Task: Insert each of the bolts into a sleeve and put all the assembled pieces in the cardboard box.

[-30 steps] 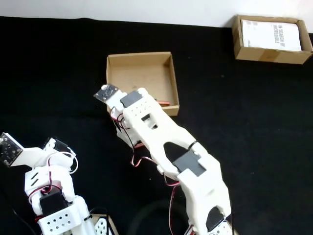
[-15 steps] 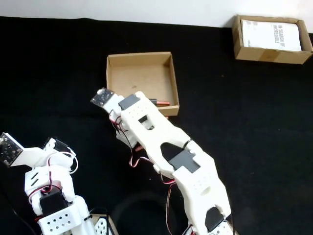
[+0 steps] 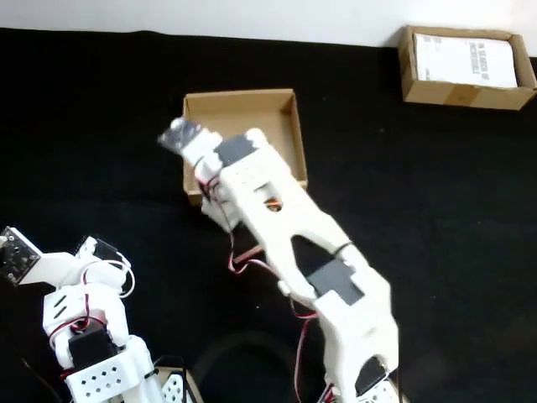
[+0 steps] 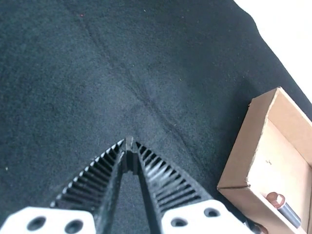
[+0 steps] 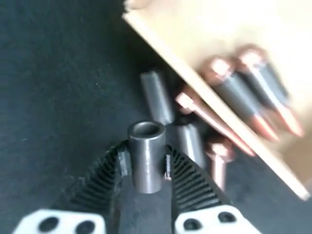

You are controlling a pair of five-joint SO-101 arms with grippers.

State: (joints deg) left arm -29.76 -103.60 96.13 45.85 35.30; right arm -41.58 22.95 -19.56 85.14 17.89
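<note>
Right tool: clenched on dark grey metal tube sleeve, beside open square cardboard box at 11 o'clock on black tabletop.
Two assembled copper-headed bolts in sleeves: inside box.
Loose grey sleeve: outside box wall.
Left tool: pressed closed, at 7 o'clock.

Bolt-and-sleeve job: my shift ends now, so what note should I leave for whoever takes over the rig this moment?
Left gripper: shut, empty, over bare cloth.
Right gripper: shut on a sleeve, upright, beside the cardboard box.
Done: two assembled pieces lie in the box.
To do: three loose bolts and two more sleeves lie on the cloth outside the box wall; join them, then box every piece.
</note>
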